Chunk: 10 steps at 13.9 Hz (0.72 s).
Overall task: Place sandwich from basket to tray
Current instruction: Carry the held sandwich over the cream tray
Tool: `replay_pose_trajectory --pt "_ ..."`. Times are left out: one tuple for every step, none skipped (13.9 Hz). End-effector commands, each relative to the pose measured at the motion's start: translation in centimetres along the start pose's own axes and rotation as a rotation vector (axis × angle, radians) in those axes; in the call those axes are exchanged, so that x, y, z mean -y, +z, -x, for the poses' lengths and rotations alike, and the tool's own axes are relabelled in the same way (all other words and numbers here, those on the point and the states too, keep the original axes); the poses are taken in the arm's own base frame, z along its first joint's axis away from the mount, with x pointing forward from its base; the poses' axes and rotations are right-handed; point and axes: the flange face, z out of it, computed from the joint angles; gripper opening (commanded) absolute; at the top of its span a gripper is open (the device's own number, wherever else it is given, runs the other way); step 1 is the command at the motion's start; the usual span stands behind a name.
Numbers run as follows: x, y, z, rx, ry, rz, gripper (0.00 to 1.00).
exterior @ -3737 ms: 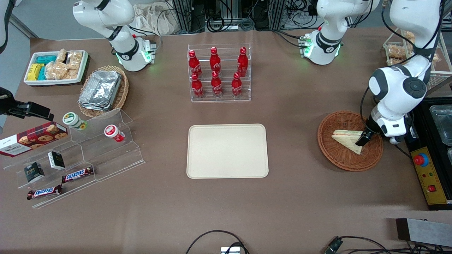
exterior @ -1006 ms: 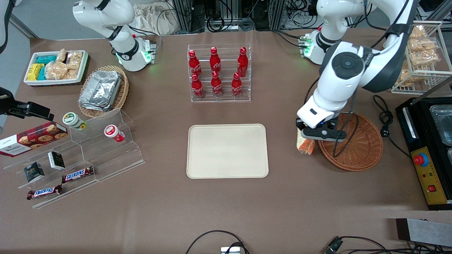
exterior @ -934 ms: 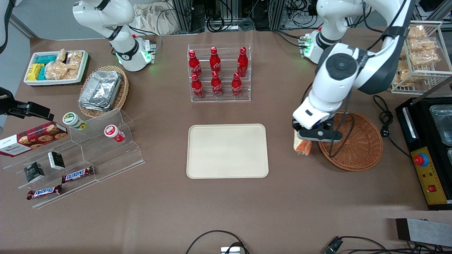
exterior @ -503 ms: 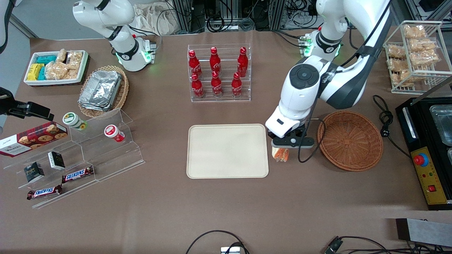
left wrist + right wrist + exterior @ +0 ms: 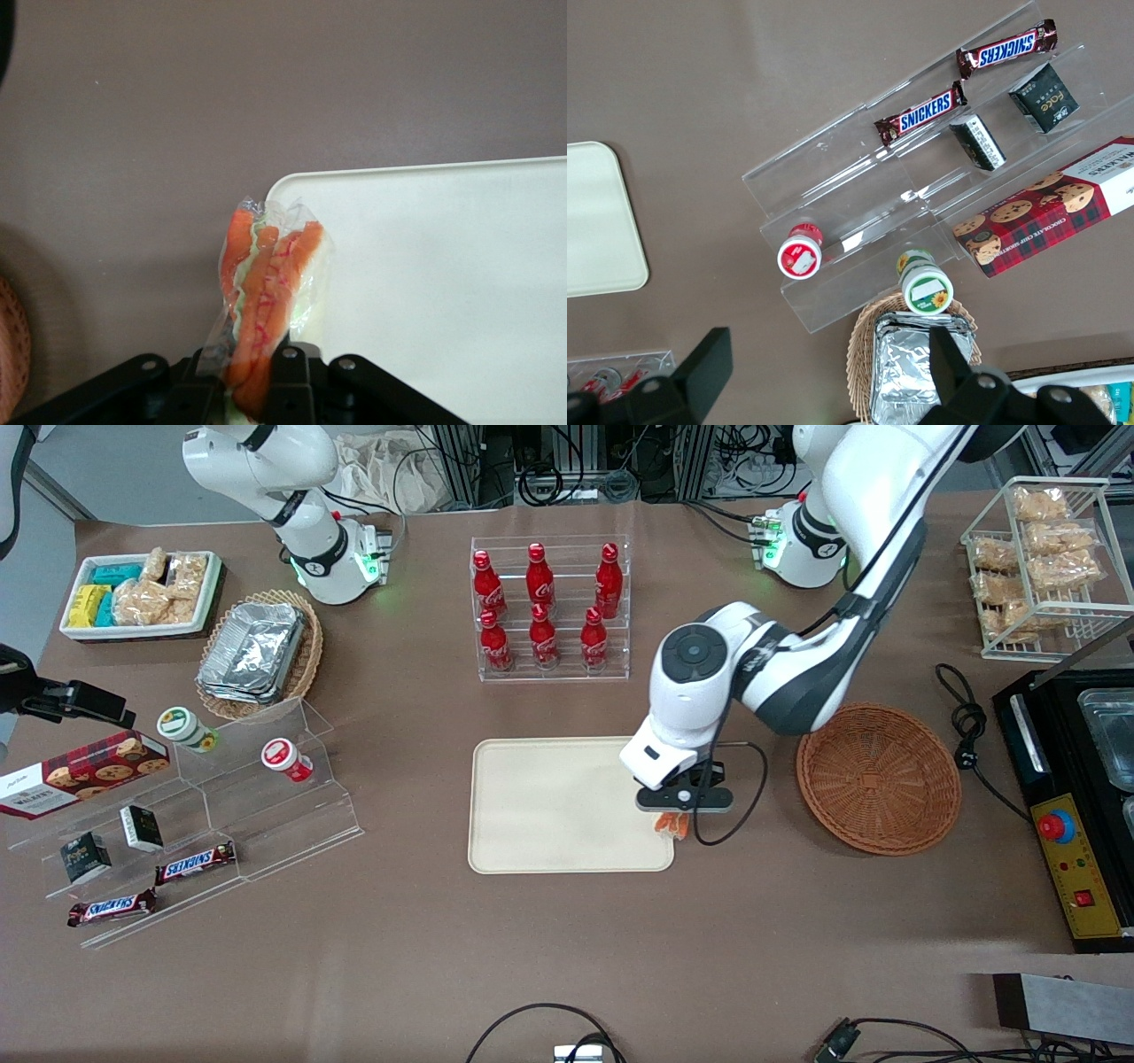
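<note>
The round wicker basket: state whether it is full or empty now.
Empty. The basket shows bare weave; the gripper holds the sandwich over the tray edge.

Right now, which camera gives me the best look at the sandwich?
The left wrist view: the sandwich shows at its lower middle, filling edge out, pinched in the gripper at the tray corner. The front view shows only an orange sliver under the gripper. The right wrist view shows none.

Glossy white arm, dark grey joint bands, black gripper (image 5: pixel 680 815), looping black cable, green-lit base
</note>
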Motion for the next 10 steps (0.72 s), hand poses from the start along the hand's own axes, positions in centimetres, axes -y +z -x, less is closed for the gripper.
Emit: replay_pose_trajectory --pt "-2.1 1.5 0.1 0.001 0.012 -0.01 0.0" --pt "-3.0 1.7 0.5 -0.005 0.027 0.0 0.01" --pt "-3.7 2.2 0.9 -0.004 0.038 0.011 0.01" --pt "-3.8 2.7 0.9 0.001 0.04 0.016 0.01" --pt "-3.9 3.4 1.1 0.011 0.044 0.015 0.01" --pt "-4.0 3.5 1.1 0.01 0.046 0.019 0.02" --pt "-4.8 3.8 1.6 0.008 0.058 0.029 0.03" --pt "-5.5 4.2 2.1 0.012 0.069 0.032 0.03" --pt "-5.7 5.2 2.3 0.025 0.073 0.029 0.03" --pt "-5.9 5.6 2.1 0.015 0.081 0.021 0.03"
